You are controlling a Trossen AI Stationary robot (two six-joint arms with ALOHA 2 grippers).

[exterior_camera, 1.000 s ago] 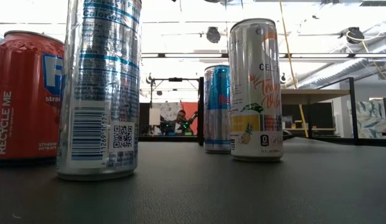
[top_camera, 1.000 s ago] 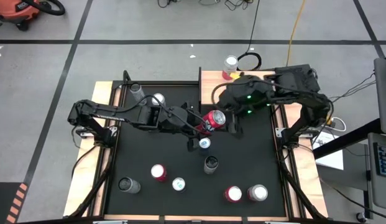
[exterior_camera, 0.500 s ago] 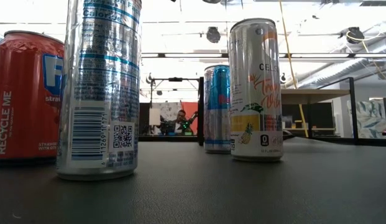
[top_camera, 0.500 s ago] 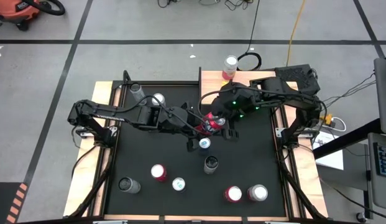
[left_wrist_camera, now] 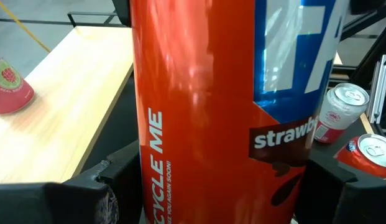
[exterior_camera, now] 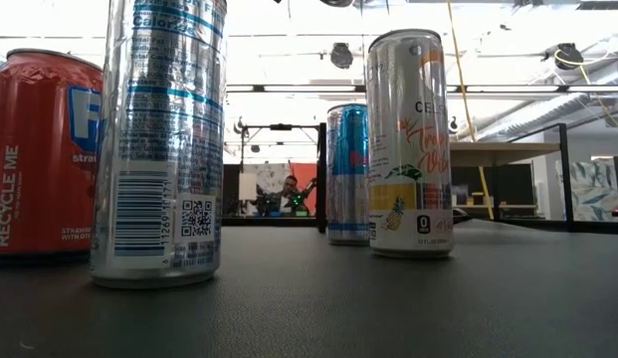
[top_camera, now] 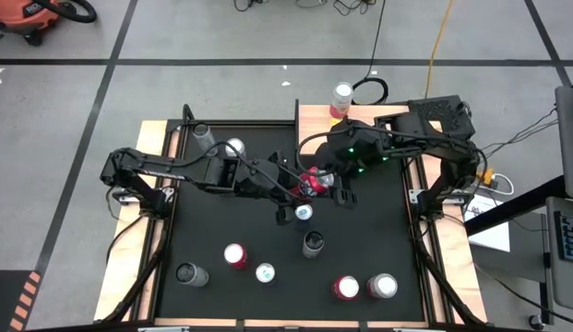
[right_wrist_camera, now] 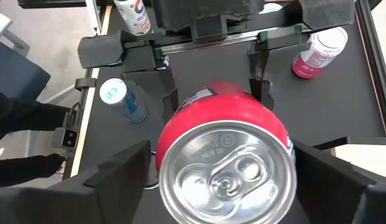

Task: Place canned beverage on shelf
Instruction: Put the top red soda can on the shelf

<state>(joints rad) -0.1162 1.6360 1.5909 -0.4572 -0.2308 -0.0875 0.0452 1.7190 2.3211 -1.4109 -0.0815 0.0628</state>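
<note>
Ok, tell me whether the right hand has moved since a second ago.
Yes. In the high view the right hand has swung toward the left arm, away from the shelf, and now straddles the red can that the left hand holds.

red aluminium can with blue panel [left_wrist_camera: 205, 106]: orange-red, white "RECYCLE ME" lettering, silver lid
flat black table mat [top_camera: 221, 221]: matte black
light-wood shelf board [top_camera: 316, 114]: pale tan
slim white can with fruit print [exterior_camera: 409, 139]: white, orange, yellow
slim silver can with barcode [exterior_camera: 161, 139]: silver, blue stripes

both claws [top_camera: 304, 183] [top_camera: 334, 187] at red can [top_camera: 314, 181]
</note>
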